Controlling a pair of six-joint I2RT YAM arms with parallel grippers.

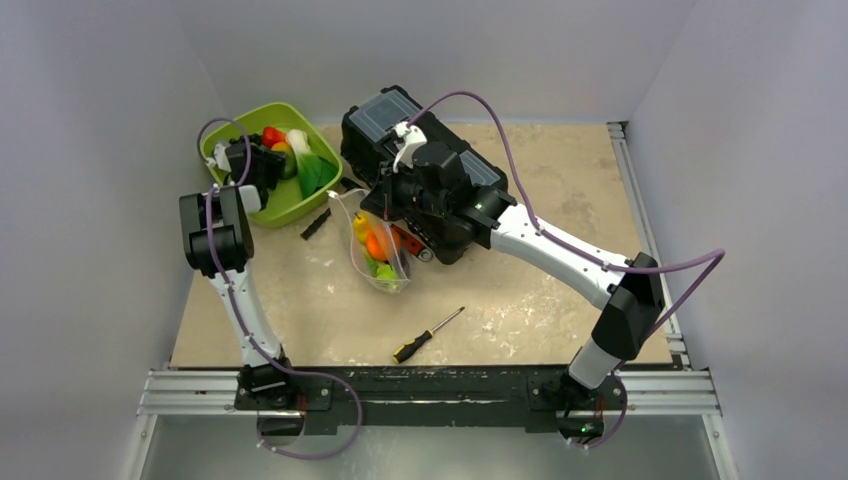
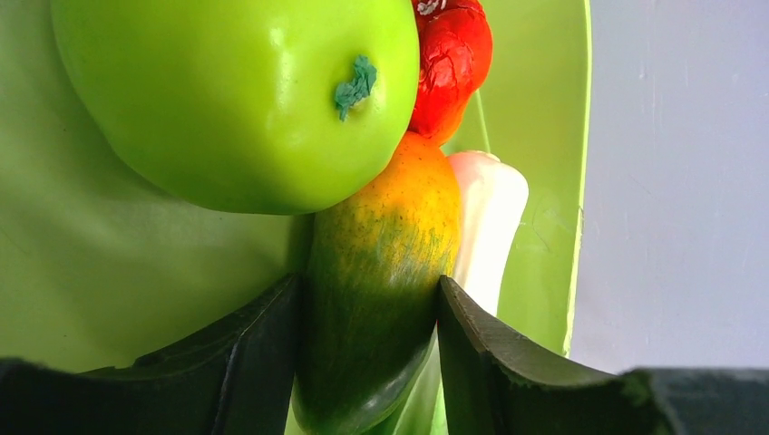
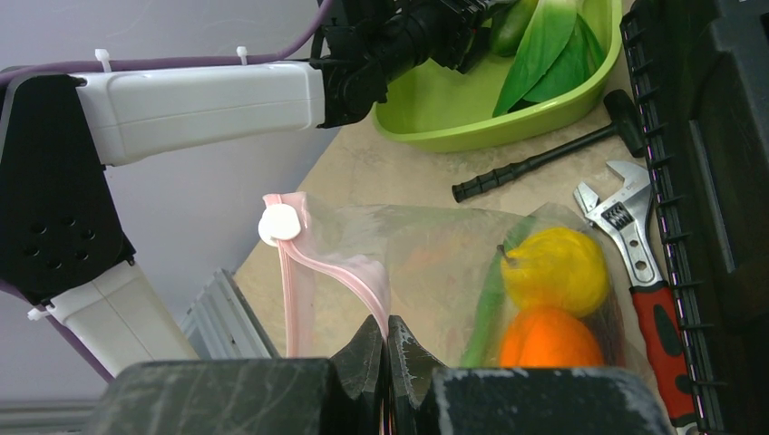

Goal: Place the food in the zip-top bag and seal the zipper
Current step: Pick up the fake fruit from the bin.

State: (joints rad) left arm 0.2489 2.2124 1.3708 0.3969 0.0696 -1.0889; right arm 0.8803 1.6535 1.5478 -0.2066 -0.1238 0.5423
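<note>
The clear zip-top bag (image 1: 381, 258) lies mid-table with a yellow pear (image 3: 555, 269), an orange (image 3: 549, 340) and a green pod (image 3: 490, 299) inside. My right gripper (image 3: 387, 349) is shut on the pink zipper (image 3: 335, 263) at the bag's mouth and holds one edge up; the white slider (image 3: 279, 223) sits at the strip's far end. My left gripper (image 2: 367, 362) is inside the lime-green tray (image 2: 91, 272), with both fingers pressed on a green-orange fruit (image 2: 381, 272). A green apple (image 2: 227, 91), a red fruit (image 2: 453, 54) and a white leek stalk (image 2: 490, 217) lie beside it.
A black toolbox (image 1: 420, 150) stands behind the bag under my right wrist. A hammer (image 3: 544, 159) and a red-handled wrench (image 3: 635, 254) lie between the tray (image 1: 300, 205) and the toolbox. A screwdriver (image 1: 428, 335) lies near the front edge. Walls close in left and right.
</note>
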